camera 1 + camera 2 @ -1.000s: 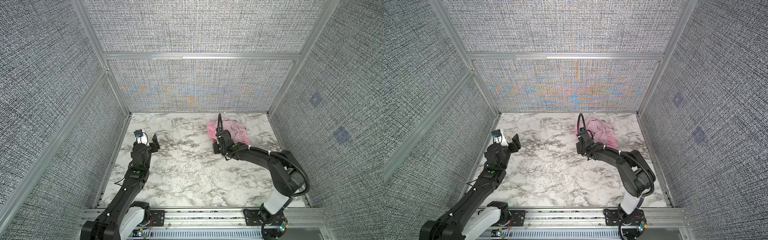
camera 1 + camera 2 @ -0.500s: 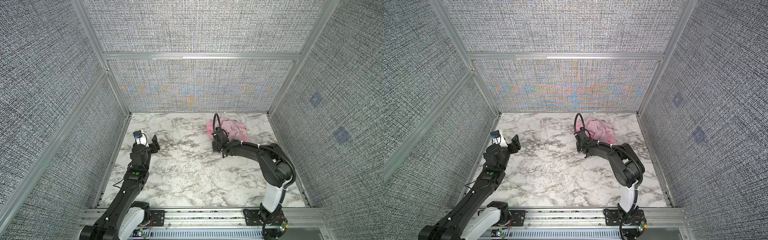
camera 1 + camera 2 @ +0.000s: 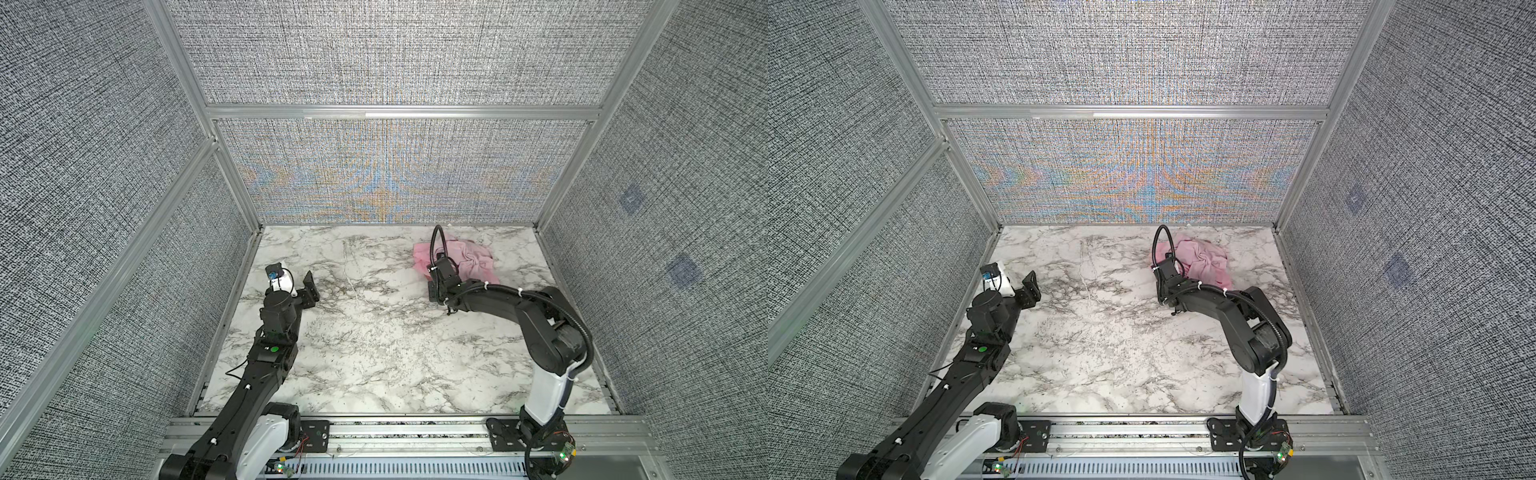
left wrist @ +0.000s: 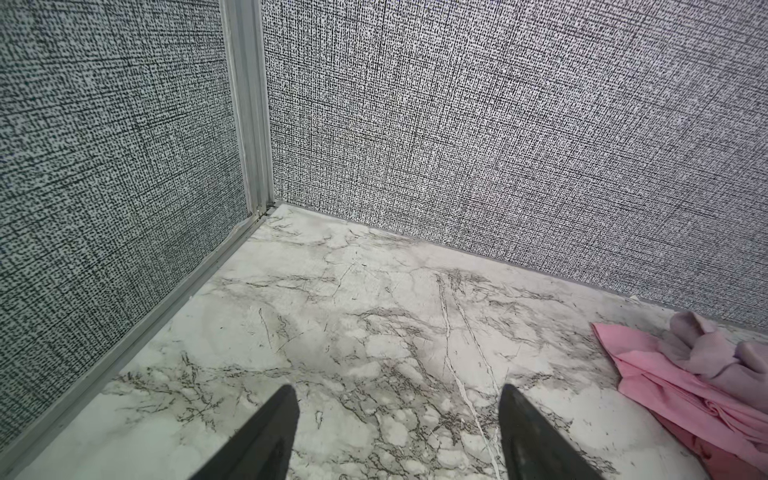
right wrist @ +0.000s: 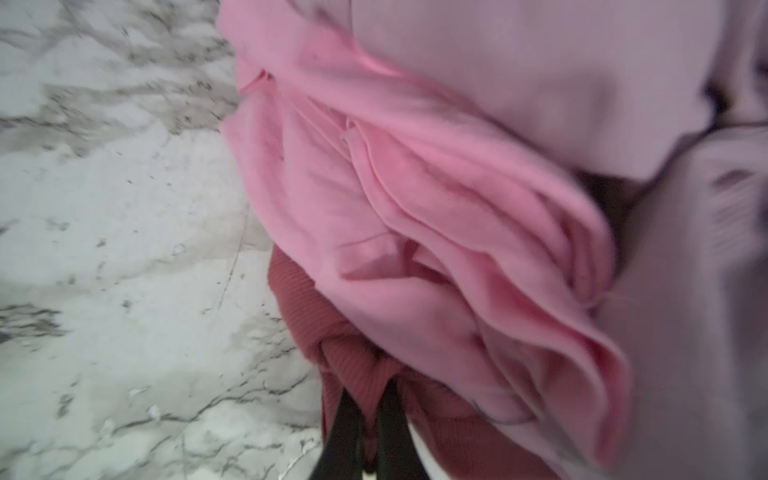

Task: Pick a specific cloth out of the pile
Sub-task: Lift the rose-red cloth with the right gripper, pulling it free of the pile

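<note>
The right pincer (image 5: 368,401) has just snapped shut. A second ago its jaws stood partly apart at the edge of the pile (image 3: 461,262). Now they meet on a bunched fold of the cloth (image 5: 303,299), with only a sliver of fabric between the tips. The arm's elbow has swung in over that second, while the wrist kept to the pile's edge. That reads as the grasp made and the pull-out not yet begun. Most of the cloth lies under its neighbours, so a slow, low drag away from the pile looks wise, or they may come along.

The cloth is thin, ribbed and dusty rose-red, gathered into a knot right at the tips. Just beyond them the pink cloth (image 5: 415,249) overlaps it in smooth layered folds with hemmed edges. Farther still the mauve cloth (image 5: 540,83) drapes over that, soft and matt; this wrist view is blurred. The table (image 3: 374,332) is hard, with a veined marble look. The left pincer (image 4: 397,388) stands wide open and empty, well apart from the pile, as before.
</note>
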`<action>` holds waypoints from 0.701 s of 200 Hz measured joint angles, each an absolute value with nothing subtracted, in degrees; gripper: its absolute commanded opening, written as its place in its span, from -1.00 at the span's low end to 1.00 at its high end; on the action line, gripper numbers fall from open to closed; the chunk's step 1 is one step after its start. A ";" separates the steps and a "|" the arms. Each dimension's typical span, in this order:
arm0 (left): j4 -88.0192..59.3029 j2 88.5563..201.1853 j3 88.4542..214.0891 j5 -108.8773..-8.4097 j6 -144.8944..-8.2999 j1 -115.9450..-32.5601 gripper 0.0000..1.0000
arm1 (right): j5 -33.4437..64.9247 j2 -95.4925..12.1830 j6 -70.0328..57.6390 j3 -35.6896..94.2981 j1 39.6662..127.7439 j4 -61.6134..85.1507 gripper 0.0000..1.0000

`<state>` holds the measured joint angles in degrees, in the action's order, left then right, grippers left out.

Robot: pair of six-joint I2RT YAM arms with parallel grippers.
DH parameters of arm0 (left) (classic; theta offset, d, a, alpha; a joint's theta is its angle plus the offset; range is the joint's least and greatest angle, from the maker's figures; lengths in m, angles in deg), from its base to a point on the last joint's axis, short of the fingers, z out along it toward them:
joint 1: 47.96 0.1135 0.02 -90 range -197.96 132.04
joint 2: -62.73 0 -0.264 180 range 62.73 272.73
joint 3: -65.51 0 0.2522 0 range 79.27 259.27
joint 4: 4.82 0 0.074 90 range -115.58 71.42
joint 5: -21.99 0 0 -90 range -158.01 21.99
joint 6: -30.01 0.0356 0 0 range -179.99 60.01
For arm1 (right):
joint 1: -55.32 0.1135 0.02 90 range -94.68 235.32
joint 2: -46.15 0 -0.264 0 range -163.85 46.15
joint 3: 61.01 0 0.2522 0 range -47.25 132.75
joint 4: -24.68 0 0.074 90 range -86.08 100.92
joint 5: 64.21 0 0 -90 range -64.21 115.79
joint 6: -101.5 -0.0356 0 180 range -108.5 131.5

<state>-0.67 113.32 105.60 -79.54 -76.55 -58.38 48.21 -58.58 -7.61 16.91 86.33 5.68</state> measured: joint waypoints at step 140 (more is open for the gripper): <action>-3.27 116.53 110.23 -75.63 -78.71 -58.38 0.55 | 36.19 -29.25 -8.07 16.89 75.42 2.06 -1.00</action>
